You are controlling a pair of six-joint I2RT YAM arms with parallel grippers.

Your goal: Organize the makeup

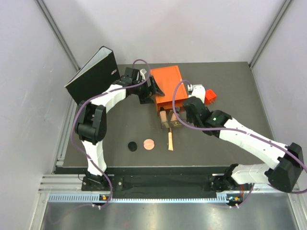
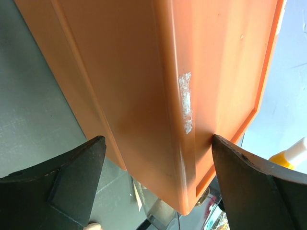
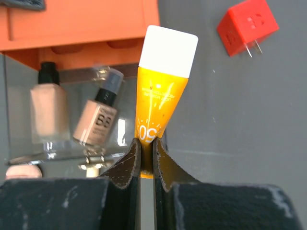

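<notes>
From above, the two arms are nearest. The left gripper [image 1: 152, 89] is at the left side of the orange box [image 1: 168, 80]. The right gripper [image 1: 191, 97] is at the box's right side and holds the yellow tube [image 1: 195, 88]. A red cube [image 1: 210, 96] sits just right of the box. A clear holder [image 1: 169, 122] stands right in front of the box. Further in front of the box lie the thin beige tube [image 1: 170, 141], the pink disc [image 1: 149, 143] and the black disc [image 1: 132, 145]. A black folder [image 1: 93, 74] leans to the left of the box. The table [image 1: 201, 148] is dark grey and flat, with plain white walls around it.

From the left wrist, the left gripper [image 2: 157, 143] has its jaws wide, one on each side of a corner of the orange box [image 2: 134, 72]. It is not squeezing it.

From the right wrist, the right gripper [image 3: 144, 143] has its jaws pinched tight on the bottom end of the yellow tube [image 3: 158, 96], white cap pointing away. Two tan bottles [image 3: 48, 110] [image 3: 96, 120] already stand in the clear holder [image 3: 62, 155], just below the orange box [image 3: 81, 24].

I think the step now is putting the yellow tube away. Next, the right arm needs to carry it over the holder and let go gently, without knocking the bottles. The discs and the thin tube are not yet put away.
</notes>
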